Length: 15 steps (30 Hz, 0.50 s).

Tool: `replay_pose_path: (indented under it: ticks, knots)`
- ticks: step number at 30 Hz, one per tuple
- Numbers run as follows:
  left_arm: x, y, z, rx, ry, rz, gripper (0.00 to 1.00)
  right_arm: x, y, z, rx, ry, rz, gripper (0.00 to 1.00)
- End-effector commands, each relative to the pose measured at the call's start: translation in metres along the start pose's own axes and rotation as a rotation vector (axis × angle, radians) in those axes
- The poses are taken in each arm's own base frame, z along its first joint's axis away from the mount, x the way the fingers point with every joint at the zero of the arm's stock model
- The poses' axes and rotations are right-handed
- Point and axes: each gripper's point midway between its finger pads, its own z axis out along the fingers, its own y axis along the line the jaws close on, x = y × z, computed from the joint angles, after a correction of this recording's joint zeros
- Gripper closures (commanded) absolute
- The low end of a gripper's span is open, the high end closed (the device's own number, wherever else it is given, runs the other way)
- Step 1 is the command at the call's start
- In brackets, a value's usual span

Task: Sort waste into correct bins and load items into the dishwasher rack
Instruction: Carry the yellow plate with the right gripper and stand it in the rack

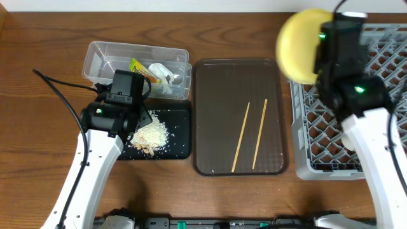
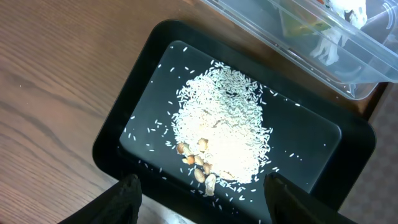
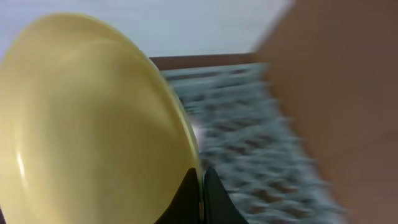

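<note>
Hovering over the left side of the black tray [image 1: 179, 146], the left gripper [image 2: 202, 205] has its fingers spread wide and holds nothing. The pale rice crumbs [image 2: 224, 121] lie heaped in the middle of that tray, with a few brown bits at the heap's near side. Just behind it stands the clear tub [image 1: 95, 57], where the green-and-orange wrapper [image 1: 138, 66] and the crumpled white paper [image 1: 164, 74] already lie, so the waste looks sorted.

Further right sits the brown serving tray [image 1: 213, 114], bare except for the two chopsticks [image 1: 241, 137] lying side by side, a job not yet done.

Right again, the yellow plate [image 1: 299, 46] is in the air, tilted, above the left side of the dishwasher rack [image 1: 381, 57]. Loading it appears to be the step in hand. To do it well, the arm should carry the plate fully over the grid, turn it upright and line its rim up with a gap between two rows of pegs. It should then lower the plate straight down until the pegs support it, and only then let go. If the plate stays tilted or is released early, it could slide flat or knock the crate wall.

The right gripper [image 3: 200, 193] is closed tight on the plate's rim, one finger on each face. The wrist view is blurred, so the slot below cannot be made out.
</note>
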Motion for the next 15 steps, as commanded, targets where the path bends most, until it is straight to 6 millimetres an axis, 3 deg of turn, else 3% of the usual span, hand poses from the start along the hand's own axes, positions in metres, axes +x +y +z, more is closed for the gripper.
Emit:
replay_pose_path:
  ticks: [1,3,7,10,15]
  knots:
    - [0.000,0.002,0.002,-0.011,0.003,-0.011,0.34,-0.002,-0.065,-0.012,0.266,0.013,-0.148,0.99]
    - [0.000,0.002,0.002,-0.011,0.003,-0.011,0.34,0.009,-0.082,-0.012,0.322,0.064,-0.183,0.99]
    - [0.000,0.002,0.002,-0.011,0.003,-0.011,0.34,0.038,-0.091,-0.001,0.350,0.186,-0.246,0.99]
    - [0.000,0.002,0.002,-0.011,0.003,-0.011,0.34,0.059,-0.090,0.009,0.362,0.260,-0.274,0.99]
    - [0.000,0.002,0.002,-0.011,0.003,-0.011,0.34,0.092,-0.071,0.031,0.345,0.334,-0.281,0.99]
